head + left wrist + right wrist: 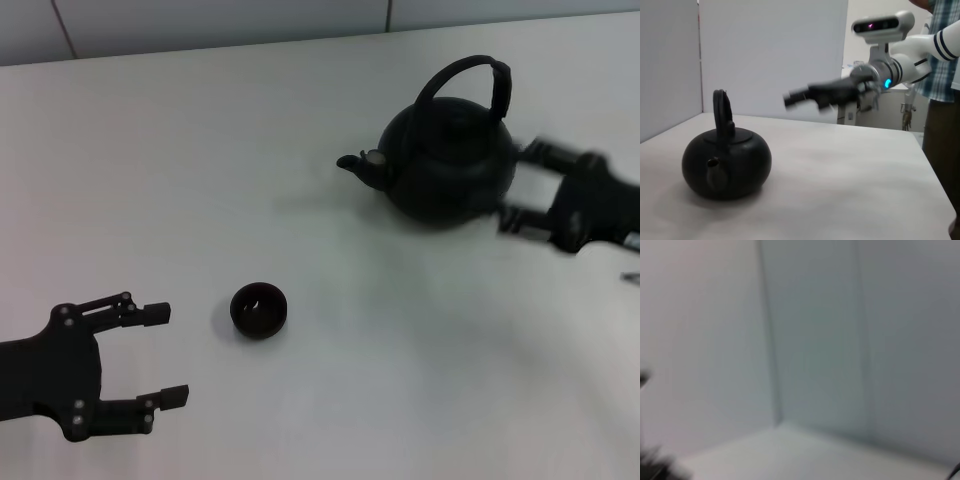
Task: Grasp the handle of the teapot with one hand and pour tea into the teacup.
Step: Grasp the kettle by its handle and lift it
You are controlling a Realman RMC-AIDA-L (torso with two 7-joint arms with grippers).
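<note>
White bench: teapot far-right, looks heavy, rigid; I'd grip the arched handle's top. Right gripper beside it, spread wide, empty.

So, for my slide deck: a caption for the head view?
Open right gripper nears the teapot; open left gripper waits beside the teacup.

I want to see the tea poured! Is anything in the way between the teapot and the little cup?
No. Only bare white table lies between the teapot and the teacup. The spout points toward the cup's side. The right hand, open, is beside the pot.
</note>
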